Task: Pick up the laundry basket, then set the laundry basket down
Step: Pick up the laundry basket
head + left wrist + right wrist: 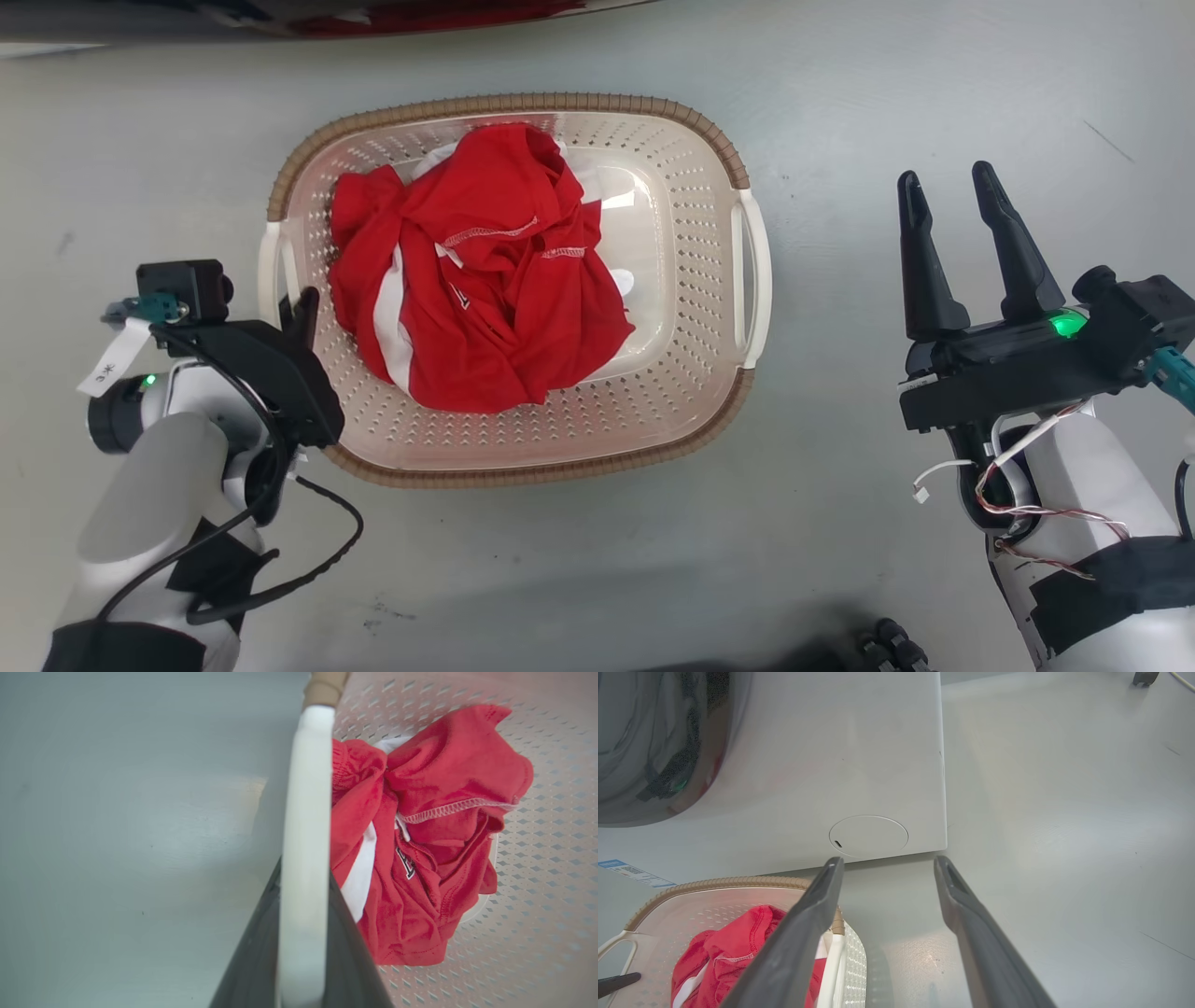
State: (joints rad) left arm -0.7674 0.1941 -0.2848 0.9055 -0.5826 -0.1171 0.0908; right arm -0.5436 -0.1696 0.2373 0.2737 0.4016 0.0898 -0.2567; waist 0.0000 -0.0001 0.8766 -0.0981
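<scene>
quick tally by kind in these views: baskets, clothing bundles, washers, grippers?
laundry basket: 1
red garment bundle: 1
washing machine: 1
grippers: 2 (left gripper, right gripper)
total: 5

light: bright, even | shadows: soft | glare: floor (pixel 924 952) | blur: near fingers (pixel 247 970)

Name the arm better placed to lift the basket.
Left. The left gripper clasps the white handle of the laundry basket; the right gripper hangs open over the floor, apart from the far handle.
</scene>
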